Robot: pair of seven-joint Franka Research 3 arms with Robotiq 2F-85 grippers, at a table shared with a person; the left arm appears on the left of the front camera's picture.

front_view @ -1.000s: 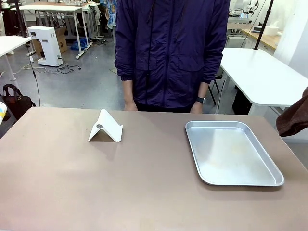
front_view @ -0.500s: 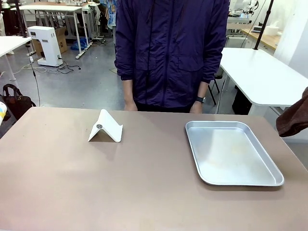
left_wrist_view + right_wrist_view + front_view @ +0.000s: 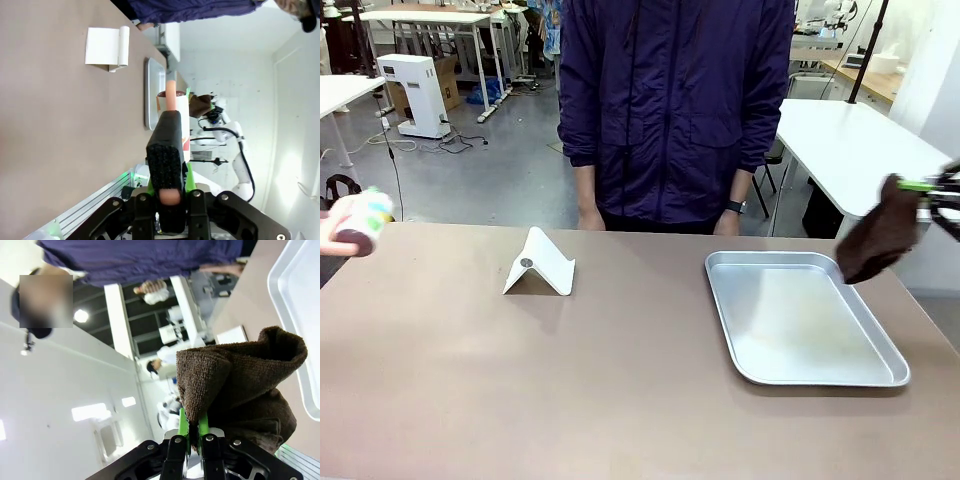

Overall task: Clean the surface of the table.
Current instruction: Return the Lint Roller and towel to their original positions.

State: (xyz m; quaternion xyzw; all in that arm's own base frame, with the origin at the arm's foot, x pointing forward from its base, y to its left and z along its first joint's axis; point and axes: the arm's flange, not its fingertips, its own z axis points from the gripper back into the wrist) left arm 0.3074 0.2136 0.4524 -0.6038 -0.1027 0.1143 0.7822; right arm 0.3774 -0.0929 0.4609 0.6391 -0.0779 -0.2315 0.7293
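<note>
We are facing the brown tabletop (image 3: 620, 400), which is spreading wide before us, with a person (image 3: 675, 110) standing at its far edge. A silver tray (image 3: 800, 318) is lying on its right part and a white folded stand (image 3: 540, 264) on its left. Our right hand (image 3: 920, 186) is gripping a brown cloth (image 3: 880, 232) above the tray's far corner. Our left hand (image 3: 168, 150) is clamping a small bottle (image 3: 362, 220) off the left edge.
</note>
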